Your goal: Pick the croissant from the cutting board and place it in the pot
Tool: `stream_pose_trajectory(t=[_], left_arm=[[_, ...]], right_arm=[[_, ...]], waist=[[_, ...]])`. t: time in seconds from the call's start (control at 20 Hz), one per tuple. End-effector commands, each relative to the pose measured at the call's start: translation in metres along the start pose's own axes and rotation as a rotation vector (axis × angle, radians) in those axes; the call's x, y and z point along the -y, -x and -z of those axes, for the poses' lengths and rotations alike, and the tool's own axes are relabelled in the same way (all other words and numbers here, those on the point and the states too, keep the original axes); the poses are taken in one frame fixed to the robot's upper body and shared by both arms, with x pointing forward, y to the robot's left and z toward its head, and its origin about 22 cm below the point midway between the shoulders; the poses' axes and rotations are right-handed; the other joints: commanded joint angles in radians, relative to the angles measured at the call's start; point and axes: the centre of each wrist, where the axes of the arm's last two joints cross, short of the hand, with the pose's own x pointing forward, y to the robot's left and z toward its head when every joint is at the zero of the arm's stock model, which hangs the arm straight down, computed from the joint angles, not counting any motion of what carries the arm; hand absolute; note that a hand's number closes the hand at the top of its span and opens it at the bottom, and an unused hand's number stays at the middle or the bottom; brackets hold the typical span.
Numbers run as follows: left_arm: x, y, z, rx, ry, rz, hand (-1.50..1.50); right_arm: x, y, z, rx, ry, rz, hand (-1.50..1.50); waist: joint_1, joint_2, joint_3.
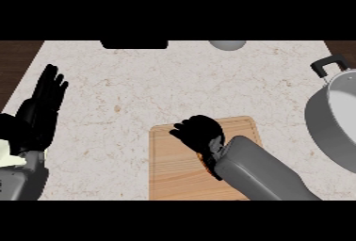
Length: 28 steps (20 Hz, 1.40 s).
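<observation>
right robot hand (199,134) curled over croissant (203,156) on cutting board (170,164)

**Table surface and what rests on it**

Table (139,89): pale, speckled stone-look top, dark wood showing beyond its far left and far right corners. Cutting board (173,174): light wood, lying flat at near centre, long side running near to far. Pot (334,122): grey metal, black handle, at right edge, partly cut off. Far edge: a black object (134,44) left of centre, a grey rounded object (227,44) right of it, both cropped.
</observation>
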Motion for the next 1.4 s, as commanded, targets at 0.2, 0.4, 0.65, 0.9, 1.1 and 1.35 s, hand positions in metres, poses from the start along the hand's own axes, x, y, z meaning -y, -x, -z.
stream_pose_trajectory(t=[0.2,0.4,0.65,0.9,1.1,1.35], left_arm=[[-0.007,0.005,0.01,-0.009,0.007,-0.017,0.0],[0.019,-0.003,-0.008,0.004,-0.009,-0.006,0.0],[0.01,-0.006,0.006,-0.01,0.009,-0.015,0.0],[-0.009,-0.019,0.009,0.012,0.001,0.007,0.0],[-0.002,-0.011,0.011,0.008,0.003,-0.009,0.0],[-0.012,0.0,-0.009,0.002,0.008,0.012,0.0]], right_arm=[[0.01,-0.004,0.023,-0.05,0.002,-0.015,-1.5],[-0.025,-0.006,0.017,-0.033,-0.011,-0.027,-1.5],[-0.05,0.024,0.031,-0.07,0.008,-0.062,-1.5],[-0.038,0.032,0.038,-0.09,0.0,-0.039,-1.5],[-0.047,0.018,0.046,-0.026,-0.039,-0.14,1.5],[-0.059,0.037,0.049,0.028,-0.027,-0.154,1.5]], waist=[[0.003,0.002,0.0],[0.001,0.0,0.0],[0.001,0.001,0.0],[0.001,0.001,0.0],[0.001,0.002,0.0],[0.005,0.001,0.0]])
